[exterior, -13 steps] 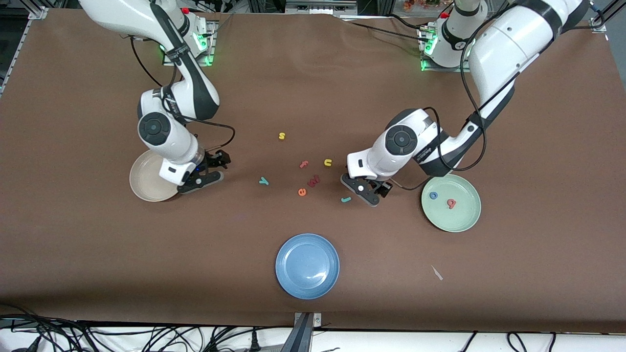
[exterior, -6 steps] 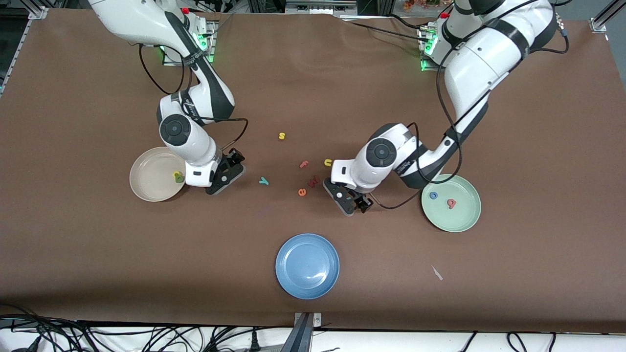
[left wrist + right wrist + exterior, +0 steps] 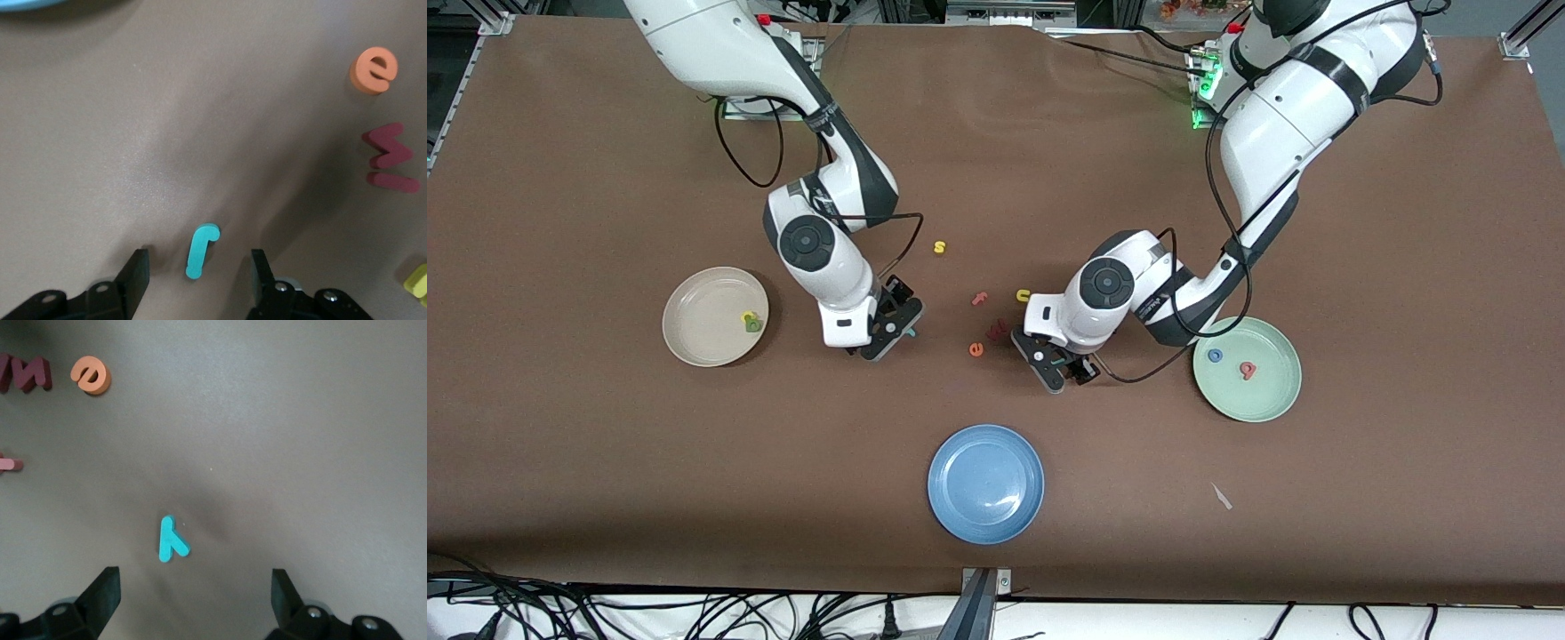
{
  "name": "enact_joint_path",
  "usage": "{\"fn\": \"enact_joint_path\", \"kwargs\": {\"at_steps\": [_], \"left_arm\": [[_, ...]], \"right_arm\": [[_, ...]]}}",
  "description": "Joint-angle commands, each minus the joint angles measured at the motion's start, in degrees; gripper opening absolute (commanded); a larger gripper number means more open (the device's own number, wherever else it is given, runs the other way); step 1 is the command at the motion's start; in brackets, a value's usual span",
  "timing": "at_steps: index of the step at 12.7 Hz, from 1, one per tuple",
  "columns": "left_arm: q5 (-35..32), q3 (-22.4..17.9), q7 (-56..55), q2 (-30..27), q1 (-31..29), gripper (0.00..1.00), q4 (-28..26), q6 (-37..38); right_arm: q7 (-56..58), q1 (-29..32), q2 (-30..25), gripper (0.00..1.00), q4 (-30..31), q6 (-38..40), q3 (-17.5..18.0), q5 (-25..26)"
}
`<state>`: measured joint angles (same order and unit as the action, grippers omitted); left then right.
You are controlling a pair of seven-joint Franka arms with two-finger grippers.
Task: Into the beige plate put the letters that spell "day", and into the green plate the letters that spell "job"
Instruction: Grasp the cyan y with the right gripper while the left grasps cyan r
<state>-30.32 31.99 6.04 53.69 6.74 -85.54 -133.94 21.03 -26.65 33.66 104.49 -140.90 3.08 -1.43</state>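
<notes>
Brown table (image 3: 605,462): both tools spread, left tool (image 3: 199,273) straddling teal j (image 3: 201,249), right tool (image 3: 193,593) straddling teal y (image 3: 172,540).

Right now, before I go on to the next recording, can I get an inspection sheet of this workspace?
Surface: brown table cover.
Job's things: beige plate holds yellow d and green a; green plate holds blue o and red b.
Clutter: blue plate; loose s, f, u, e.
Grippers: left pincer open astride teal j; right pincer open over teal y.
Cables: along arms.
Surroundings: metal frame, black cables.
</notes>
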Motion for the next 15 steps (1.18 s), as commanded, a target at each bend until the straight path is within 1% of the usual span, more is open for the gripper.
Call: {"fn": "enact_joint_path", "kwargs": {"at_steps": [1, 2, 3, 4, 5, 7, 8, 9, 10, 11, 12, 13, 14, 15], "left_arm": [[0.53, -0.44, 1.70, 1.07, 0.56, 0.45, 1.60, 0.17], [0.44, -0.44, 1.70, 0.98, 0.56, 0.27, 1.69, 0.17], [0.44, -0.44, 1.61, 0.81, 0.47, 0.14, 1.69, 0.26], [0.35, -0.44, 1.61, 0.63, 0.47, 0.05, 1.69, 0.26], [0.35, -0.44, 1.44, 0.28, 0.29, 0.01, 1.60, 0.35], [0.35, -0.35, 1.08, -0.77, 0.03, 0.00, 1.51, 0.96], [0.44, -0.09, 1.17, -1.73, -0.67, 0.00, 1.16, 1.31], [1.05, -0.09, 1.17, -3.14, -1.20, 0.00, 0.90, 3.06], [1.32, 0.17, 1.00, -3.67, -1.72, 0.00, 0.98, 6.03], [1.32, 0.17, 1.00, -4.89, -2.77, 0.00, 0.98, 8.50], [1.41, 0.35, 1.26, -5.95, -4.09, 0.00, 0.98, 11.31], [1.41, 0.52, 1.35, -7.01, -5.49, 0.00, 0.98, 14.47], [1.41, 1.31, 1.43, -8.06, -7.07, 0.00, 0.98, 17.63], [1.41, 2.10, 1.52, -8.85, -9.53, 0.00, 0.98, 20.10]], "right_arm": [[0.59, -0.50, 3.15, 1.00, -3.23, 0.10, -0.09, 1.96], [0.59, -0.76, 4.03, 1.00, -4.02, 0.10, -0.09, 2.31], [0.59, -0.85, 4.91, 1.00, -4.82, 0.10, -0.09, 2.57], [0.59, -1.03, 5.44, 1.00, -5.00, 0.10, -0.09, 2.58], [0.59, -1.47, 5.62, 1.00, -5.17, 0.10, -0.09, 2.58], [0.59, -1.56, 5.80, 0.99, -5.09, 0.19, -0.09, 2.58], [0.59, -1.65, 5.97, 0.94, -5.09, 0.19, -0.09, 2.58], [0.59, -1.65, 6.06, 0.91, -5.00, 0.36, -0.09, 2.58], [0.59, -1.65, 6.06, 0.83, -4.91, 0.45, -0.09, 2.58], [0.59, -1.73, 6.24, 0.80, -4.82, 0.45, -0.09, 2.58], [0.59, -1.91, 6.50, 0.72, -4.91, 0.45, -0.09, 2.58], [0.51, -2.08, 6.59, 0.69, -4.91, 0.45, -0.09, 2.58], [0.50, -2.17, 6.59, 0.61, -4.82, 0.54, -0.09, 2.58], [-0.19, -2.43, 6.59, 0.61, -4.82, 0.62, -0.09, 2.49]]}}
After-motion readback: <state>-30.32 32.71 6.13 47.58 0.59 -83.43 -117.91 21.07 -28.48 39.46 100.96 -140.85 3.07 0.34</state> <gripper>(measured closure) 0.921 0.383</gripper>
